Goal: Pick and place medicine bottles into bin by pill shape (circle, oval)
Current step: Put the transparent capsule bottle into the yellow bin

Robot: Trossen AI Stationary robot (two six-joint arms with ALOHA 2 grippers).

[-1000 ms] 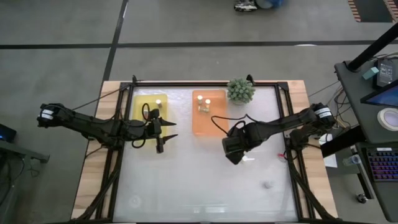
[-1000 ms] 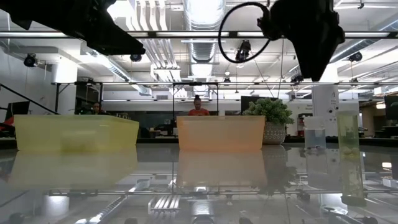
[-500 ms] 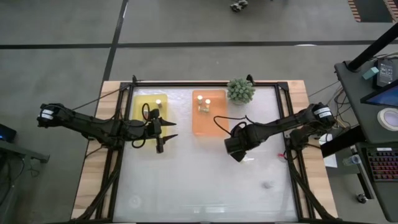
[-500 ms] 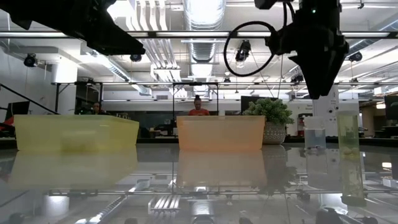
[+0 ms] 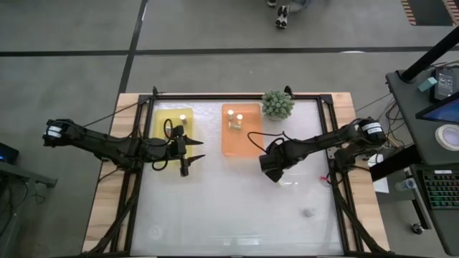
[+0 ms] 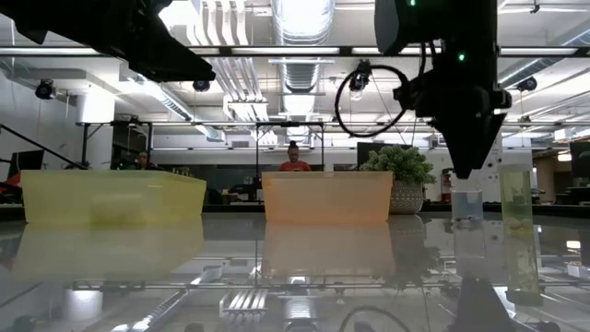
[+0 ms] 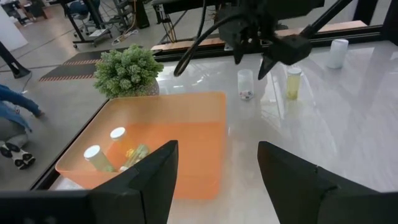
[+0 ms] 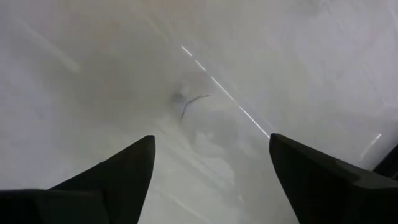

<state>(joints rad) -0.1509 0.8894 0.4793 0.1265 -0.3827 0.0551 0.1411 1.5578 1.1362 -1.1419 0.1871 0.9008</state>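
My right gripper (image 5: 274, 172) (image 6: 461, 171) is open and points down above the table, just over two small bottles standing upright on their bases: a clear one (image 7: 245, 84) (image 6: 466, 203) and a yellowish one (image 7: 292, 83) (image 6: 516, 198). In the left wrist view its fingers (image 7: 252, 62) stand above and between them, touching neither. My left gripper (image 5: 185, 154) (image 7: 214, 186) is open and empty by the yellow bin's (image 5: 161, 129) near right corner. The orange bin (image 5: 251, 143) holds a few white-capped bottles (image 5: 234, 120) (image 7: 93, 154). The yellow bin holds one (image 5: 183, 118). Another bottle (image 5: 308, 212) stands near the front right.
A spiky green plant ball (image 5: 277, 104) (image 7: 127, 68) stands at the far edge, right of the orange bin. A white-capped bottle (image 7: 337, 53) stands farther out on the glossy table. Dark frame rails run along the table's sides. A person shows in the room behind.
My right gripper has come down toward the table and gone a little toward the far edge, ending just above the two standing bottles. My left gripper has kept still.
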